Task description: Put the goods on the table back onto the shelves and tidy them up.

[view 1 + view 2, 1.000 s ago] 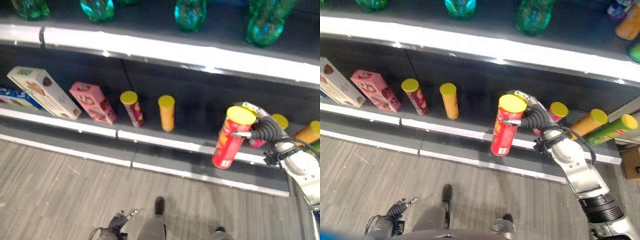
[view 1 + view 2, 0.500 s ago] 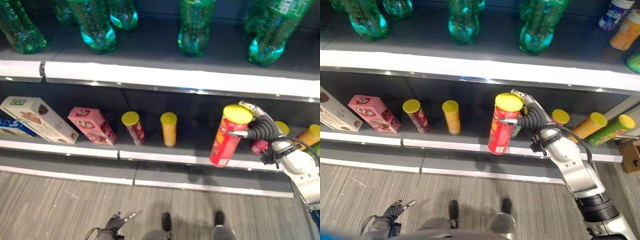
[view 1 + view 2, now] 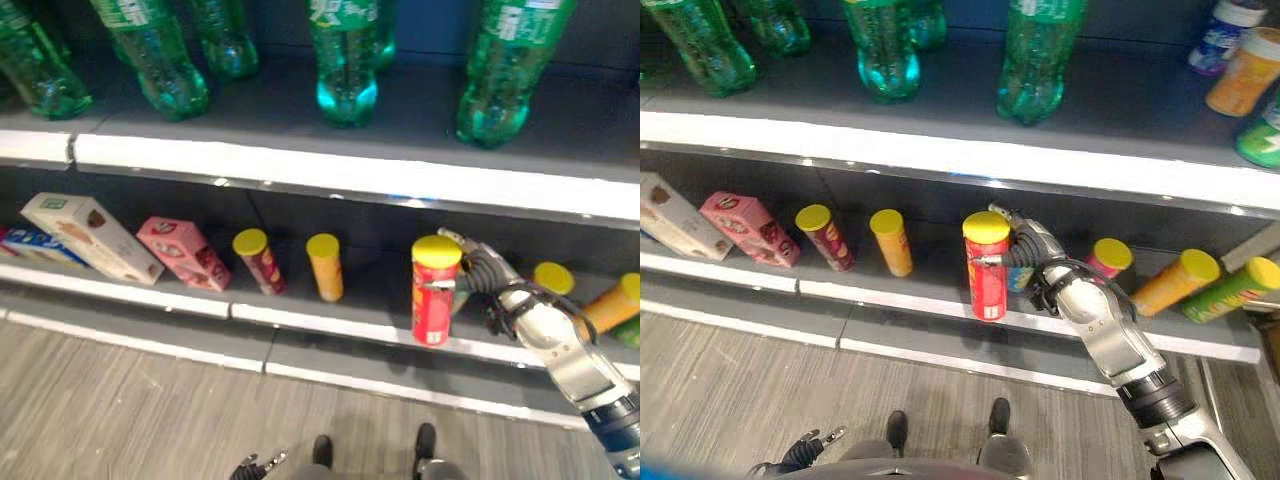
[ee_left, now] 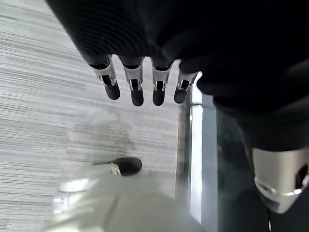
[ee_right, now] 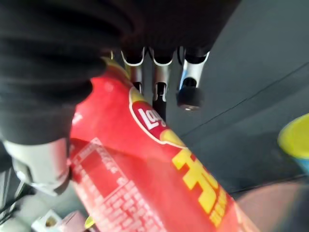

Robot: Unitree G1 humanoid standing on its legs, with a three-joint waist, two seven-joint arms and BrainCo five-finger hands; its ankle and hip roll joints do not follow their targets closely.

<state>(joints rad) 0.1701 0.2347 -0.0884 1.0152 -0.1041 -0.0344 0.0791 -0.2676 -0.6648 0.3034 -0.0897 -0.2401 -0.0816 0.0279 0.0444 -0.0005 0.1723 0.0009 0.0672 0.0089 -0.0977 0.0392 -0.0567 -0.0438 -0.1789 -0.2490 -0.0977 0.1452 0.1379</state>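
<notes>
Since earlier, red can point(image 3: 434, 292) went upright over lower shelf point(image 3: 330, 318); right hand point(image 3: 1025, 258) grips it. Early release risks toppling.

Right hand point(image 5: 58, 96) has its fingers point(image 5: 189, 89) and thumb wrapped round a red can point(image 5: 159, 179) with yellow lettering, tilted across the shot. Behind it is the dark shelf point(image 5: 256, 63). A yellow lid point(image 5: 295, 136) peeks in at the edge, apart from the can.
</notes>
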